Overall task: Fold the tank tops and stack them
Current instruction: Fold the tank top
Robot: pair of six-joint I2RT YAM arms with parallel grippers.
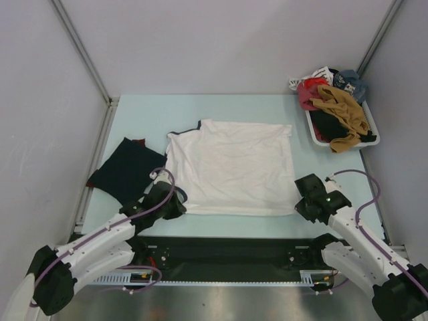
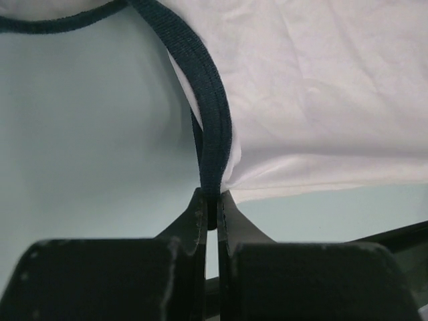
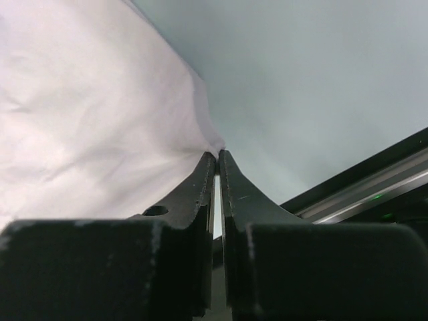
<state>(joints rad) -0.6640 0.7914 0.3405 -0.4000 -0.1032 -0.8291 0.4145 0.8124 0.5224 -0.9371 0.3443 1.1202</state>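
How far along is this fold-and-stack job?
Done: the dark navy cloth top lies at the left, seemingly folded. In hand: left gripper and right gripper pinch the near corners of the white navy-trimmed tank top, spread flat. Left: fold it, stack both.

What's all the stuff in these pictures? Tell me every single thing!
white tank top: one, white with navy trim, spread flat in the middle of the table
navy tank top: one, dark navy with a bit of maroon, left of the white one
basket: one, white, far right corner
clothes pile: one heap, red, mustard, black and blue, in the basket
table: one, pale blue-green, under everything
left gripper: one, black, pinching the white top's navy trim
right gripper: one, black, pinching the white top's near right corner
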